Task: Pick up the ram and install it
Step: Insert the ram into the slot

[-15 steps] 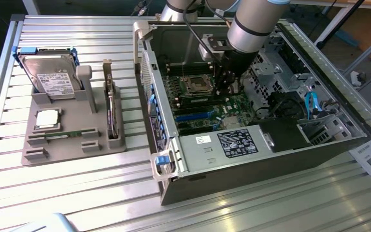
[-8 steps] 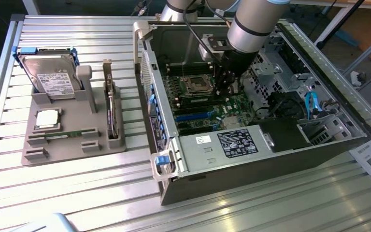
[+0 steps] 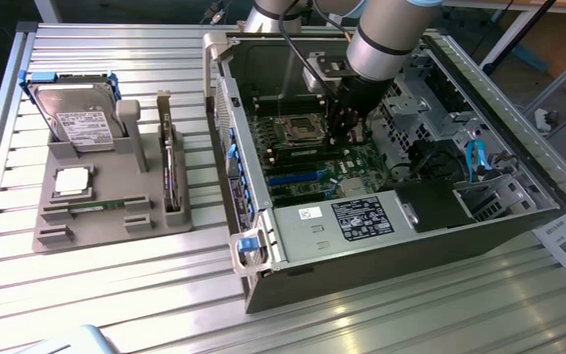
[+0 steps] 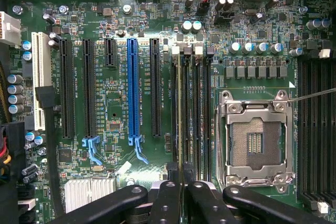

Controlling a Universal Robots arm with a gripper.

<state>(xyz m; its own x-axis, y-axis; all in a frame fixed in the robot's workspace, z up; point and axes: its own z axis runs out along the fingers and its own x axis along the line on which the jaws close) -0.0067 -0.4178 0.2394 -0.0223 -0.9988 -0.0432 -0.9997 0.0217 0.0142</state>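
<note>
ram in clenched jaws over the board

gripper [image 4: 182, 188]: two black, matte, rounded fingers [image 4: 167, 198] clamped on the ram [image 4: 181, 108], a thin, pale green strip seen edge-on. it runs along the slot farthest from the socket [image 4: 255, 142] in a bank of four long black slots [image 4: 197, 108]. cannot tell whether it is seated.

board [image 4: 115, 103]: glossy green, dotted with silver-capped cylinders. it carries black card slots, one blue slot [image 4: 133, 90] and a square socket in a bright metal frame.

in the exterior view the gripper [image 3: 345, 133] hangs from a grey, tubular arm [image 3: 391, 37] inside the open case [image 3: 382, 258], a dark steel box.

table [image 3: 116, 295]: ribbed, brushed aluminium slats. at the exterior view's left it bears a grey moulded tray [image 3: 106, 228] with an upright silvery drive [image 3: 77, 118], a square chip [image 3: 74, 181] and a dark card [image 3: 170, 177] on edge.
</note>
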